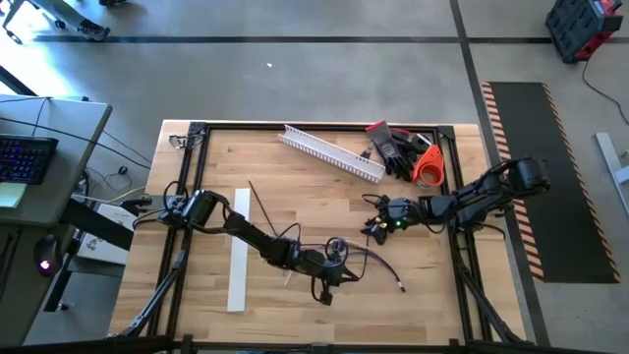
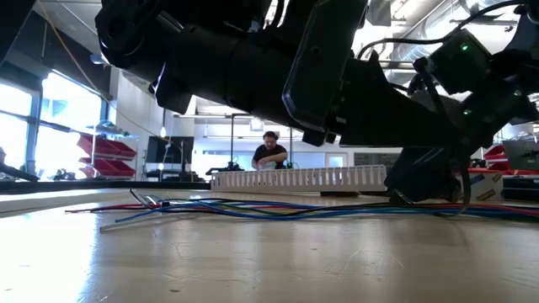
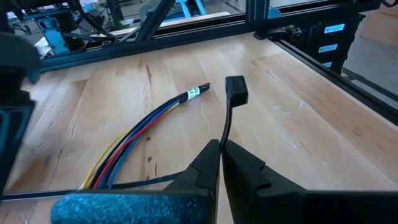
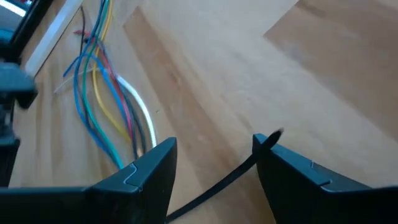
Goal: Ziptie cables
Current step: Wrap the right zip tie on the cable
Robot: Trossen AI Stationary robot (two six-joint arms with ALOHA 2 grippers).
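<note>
Cables (image 3: 134,134) lie loose on the table (image 1: 295,167), fanned into separate coloured strands rather than gathered, and no tie circles them yet; the bundling looks hardly begun. The left gripper (image 3: 221,149) has its jaws pressed together on a thin black strip, which I take to be the zip tie (image 3: 227,121); its square head stands just ahead of the jaw tips, and the labelled end of the cables lies just beside that head, not touching it. The right gripper (image 4: 214,155) hovers low over the table with its jaws standing apart; a black strap end runs up between them, nearer one jaw, and whether either jaw touches it I cannot tell. More strands curve off beyond the other jaw. Left to do, by my reading: collect the strands, loop the tie round them, thread the tail and cinch it.
</note>
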